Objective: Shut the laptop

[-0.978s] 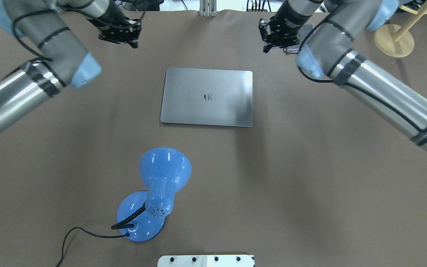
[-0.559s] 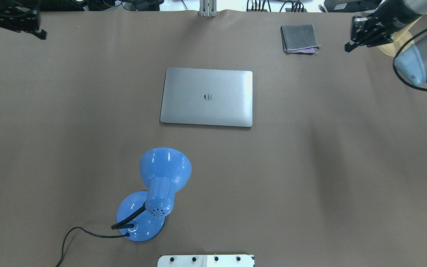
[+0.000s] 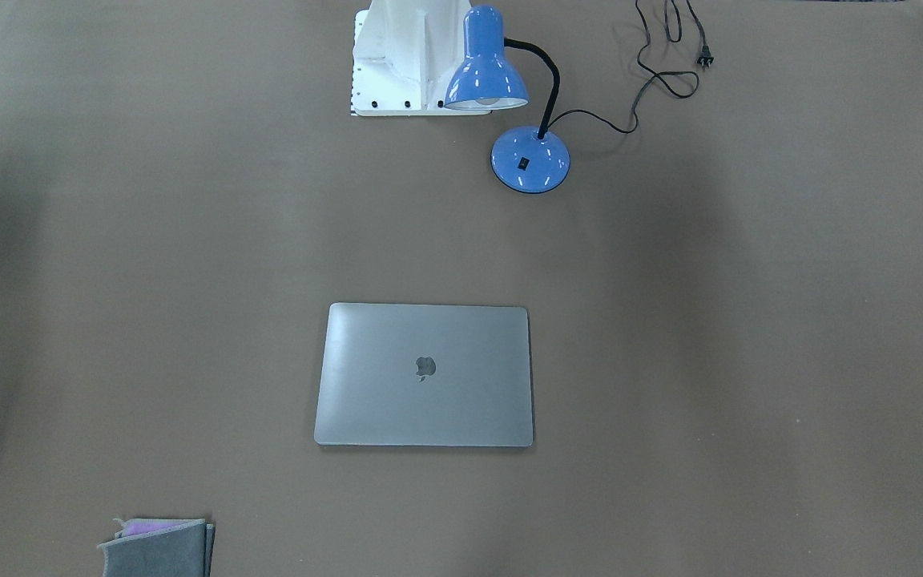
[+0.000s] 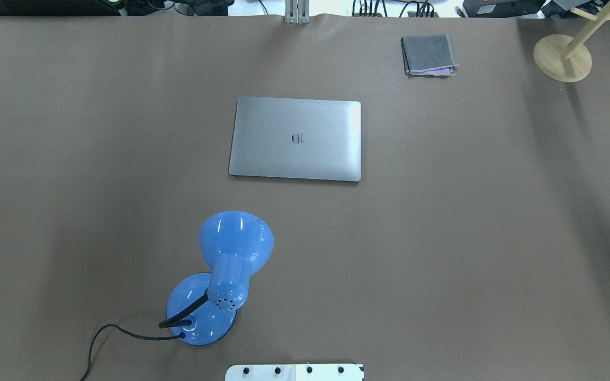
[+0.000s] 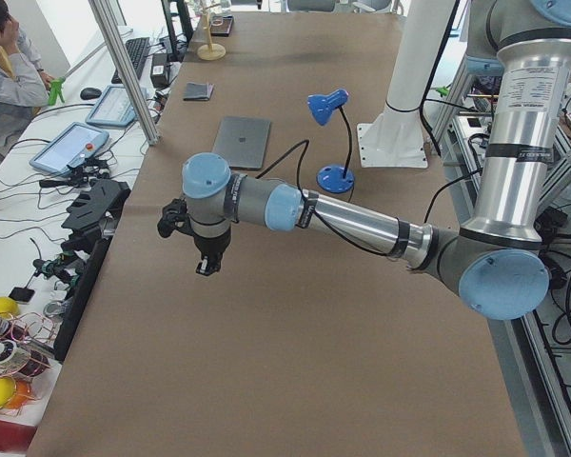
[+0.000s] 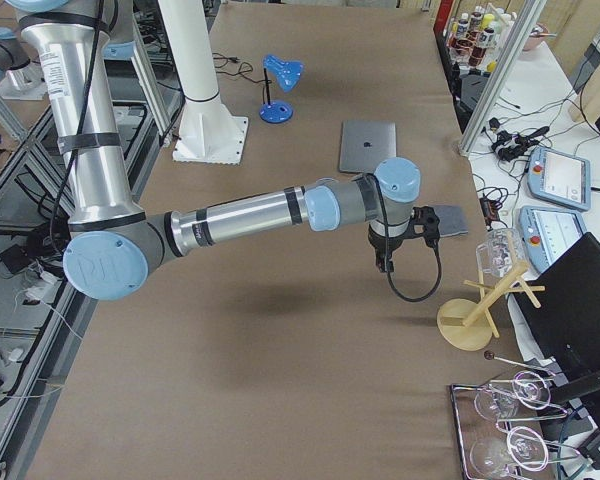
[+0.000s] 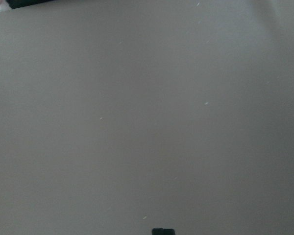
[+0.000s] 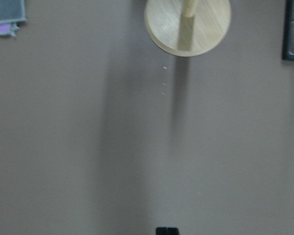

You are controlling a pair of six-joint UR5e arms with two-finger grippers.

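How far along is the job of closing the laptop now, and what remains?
Done: the laptop lies shut, lid flat, logo up. In hand: nothing; the left end effector and the right end effector hang over the table, well apart from it. Left: nothing that I can see.

Left arm (image 5: 352,221): stretched level toward 9 o'clock; left gripper (image 5: 204,267) points to 6 o'clock. Right arm (image 6: 240,218): toward 3 o'clock; right gripper (image 6: 382,264) likewise. Jaws shut.

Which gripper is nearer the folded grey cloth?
Right. The right gripper hangs some way from the cloth; the left gripper is far off, beyond the laptop.
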